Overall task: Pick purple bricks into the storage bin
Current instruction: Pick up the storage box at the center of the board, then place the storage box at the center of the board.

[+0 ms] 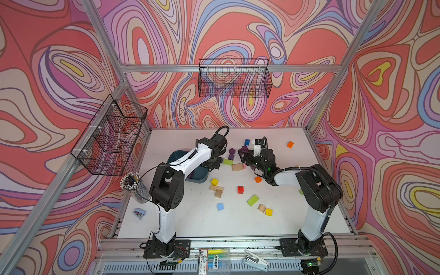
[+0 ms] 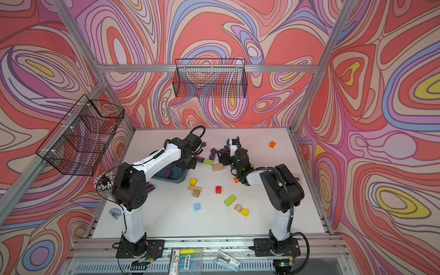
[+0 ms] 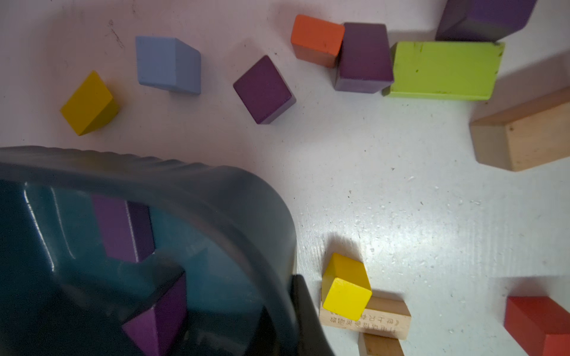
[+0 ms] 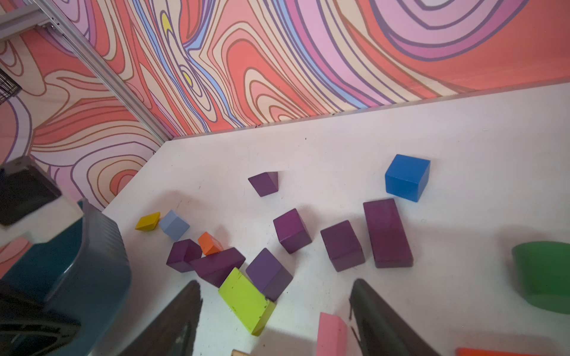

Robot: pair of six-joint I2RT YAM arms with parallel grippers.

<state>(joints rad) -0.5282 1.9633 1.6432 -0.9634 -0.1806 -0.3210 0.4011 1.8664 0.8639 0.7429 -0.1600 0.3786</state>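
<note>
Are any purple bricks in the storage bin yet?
Yes, the left wrist view shows two purple bricks lying inside the storage bin.

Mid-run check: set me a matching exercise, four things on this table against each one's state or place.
Things:
A. storage bin
B. right gripper
C. far lime green block
D. red block

States:
1. touches a purple brick
2. jaws open, nothing held
3. has two purple bricks inside
4. stands apart from every other block

Pairs: A-3, B-2, C-1, D-4
</note>
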